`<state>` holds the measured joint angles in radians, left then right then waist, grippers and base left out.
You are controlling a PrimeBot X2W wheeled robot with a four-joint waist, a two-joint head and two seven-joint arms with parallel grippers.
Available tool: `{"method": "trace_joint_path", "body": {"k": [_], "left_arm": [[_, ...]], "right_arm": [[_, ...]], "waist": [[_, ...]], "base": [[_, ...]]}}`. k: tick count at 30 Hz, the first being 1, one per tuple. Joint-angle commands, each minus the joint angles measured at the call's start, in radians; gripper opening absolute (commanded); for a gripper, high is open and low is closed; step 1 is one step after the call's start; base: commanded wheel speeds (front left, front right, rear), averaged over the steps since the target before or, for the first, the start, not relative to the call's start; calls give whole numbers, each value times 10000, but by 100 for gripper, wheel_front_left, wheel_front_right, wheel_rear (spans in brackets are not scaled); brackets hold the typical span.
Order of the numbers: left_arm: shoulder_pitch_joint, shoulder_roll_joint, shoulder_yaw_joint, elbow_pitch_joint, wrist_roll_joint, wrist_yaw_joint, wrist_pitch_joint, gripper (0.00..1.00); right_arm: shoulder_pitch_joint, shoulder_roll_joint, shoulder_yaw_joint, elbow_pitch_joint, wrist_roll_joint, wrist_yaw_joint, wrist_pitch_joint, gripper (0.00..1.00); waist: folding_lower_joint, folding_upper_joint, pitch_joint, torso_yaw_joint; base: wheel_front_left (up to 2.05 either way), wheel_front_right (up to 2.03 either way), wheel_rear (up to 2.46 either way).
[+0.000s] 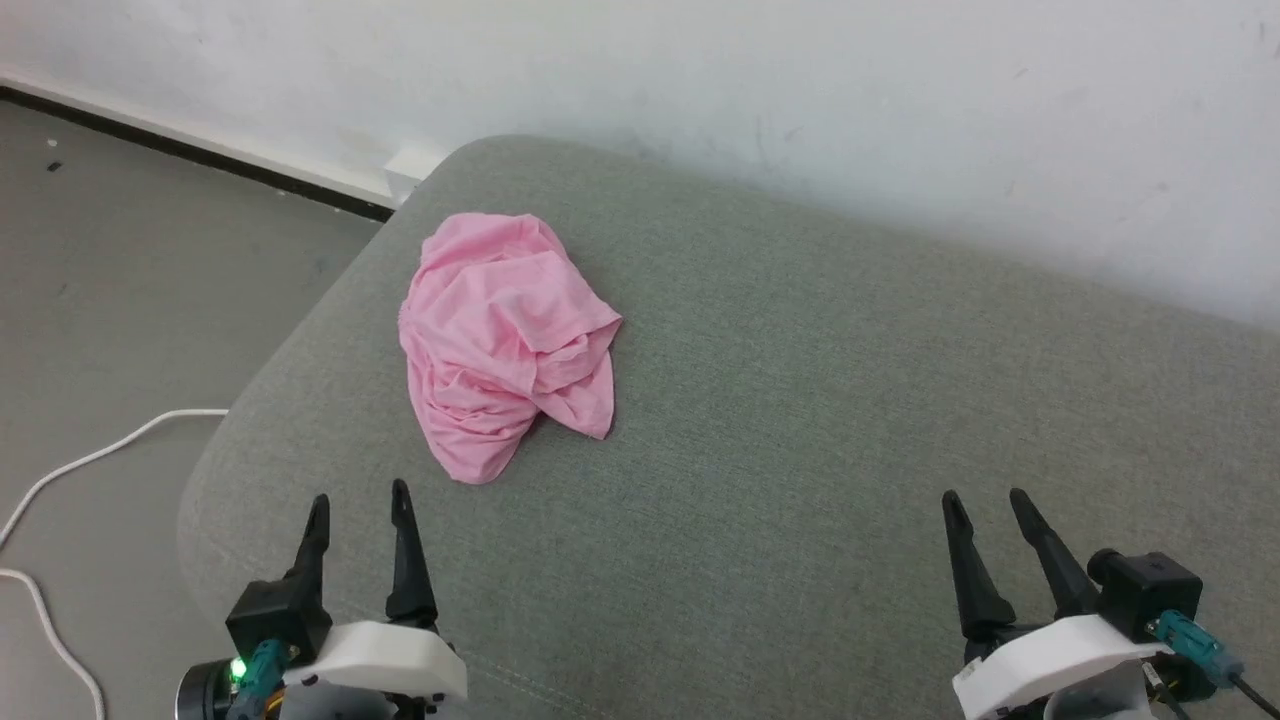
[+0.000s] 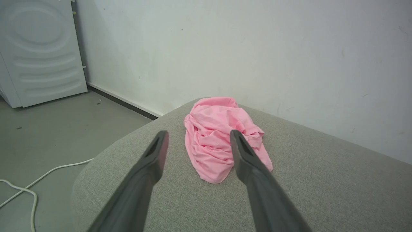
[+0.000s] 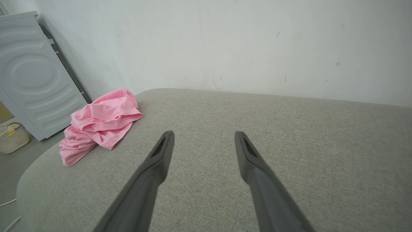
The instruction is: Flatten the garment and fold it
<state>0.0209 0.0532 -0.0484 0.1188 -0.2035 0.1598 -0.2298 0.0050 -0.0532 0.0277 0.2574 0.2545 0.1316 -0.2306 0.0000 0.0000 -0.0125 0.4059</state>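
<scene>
The garment (image 1: 505, 340) is a light pink knit cloth lying crumpled in a heap near the left end of a grey cushioned surface (image 1: 800, 400). My left gripper (image 1: 360, 498) hovers open at the lower left of the head view, a short way in front of the heap and not touching it. In the left wrist view the garment (image 2: 219, 135) lies just beyond my open left gripper (image 2: 198, 135). My right gripper (image 1: 985, 498) is open over bare cushion far to the right. In the right wrist view the garment (image 3: 99, 124) sits well off to the left of the open right gripper (image 3: 204, 135).
A pale wall (image 1: 800, 90) runs behind the cushion. Grey floor (image 1: 110, 300) lies to the left, with a white cable (image 1: 60, 470) on it. A white appliance (image 2: 38, 48) stands by the wall, and a small woven basket (image 3: 13, 138) sits on the floor.
</scene>
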Motion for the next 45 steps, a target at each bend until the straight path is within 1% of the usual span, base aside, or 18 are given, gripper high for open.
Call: {"method": "trace_joint_path", "body": {"k": [1,11,24,28,32,34,36,39,41,45], "left_arm": [[138,-27,-4,61,-151,87,-121,100],[169,-30,-18,108,-279,253,-320,100],[174,-30,-34,182,-158,230,-320,100],[-210,90,-100,491,-7,-87,-320,100],[-1389,467,-152,1152,-29,-568,-236,100],[-2222,583,-75,1569,-360,-929,48,100],[-3080,659,-2,2076,-812,-1342,610,100],[-4327,817,221,2844,-1381,-1612,1603,100],[-5061,970,403,3267,-1656,-1631,2198,100],[-6154,1174,630,4048,-2107,-1514,3552,100]], "right_arm": [[-137,27,-18,71,22,-9,-113,100],[-178,30,38,157,141,-9,-312,100],[-184,30,59,218,159,-9,-312,100],[-222,30,44,186,139,-9,-312,100],[-347,30,6,118,25,-9,-312,100],[-444,30,-29,59,-95,-9,-312,100],[-575,30,-78,-6,-154,-9,-287,100],[-764,30,-155,-232,-388,-9,-143,100],[-901,30,-236,-465,-563,-9,-7,100],[-1118,30,-528,-971,-860,-9,243,100]], "waist": [[0,0,27,96],[0,0,36,380],[0,0,-15,319],[0,0,95,271],[0,0,411,151],[0,0,682,30],[0,0,1029,-131],[0,0,1624,-435],[0,0,2100,-687],[0,0,2990,-1099]], "base": [[0,0,0],[0,0,0],[0,0,0],[0,0,0],[0,0,0],[0,0,0],[0,0,0],[0,0,0],[0,0,0],[0,0,0]]}}
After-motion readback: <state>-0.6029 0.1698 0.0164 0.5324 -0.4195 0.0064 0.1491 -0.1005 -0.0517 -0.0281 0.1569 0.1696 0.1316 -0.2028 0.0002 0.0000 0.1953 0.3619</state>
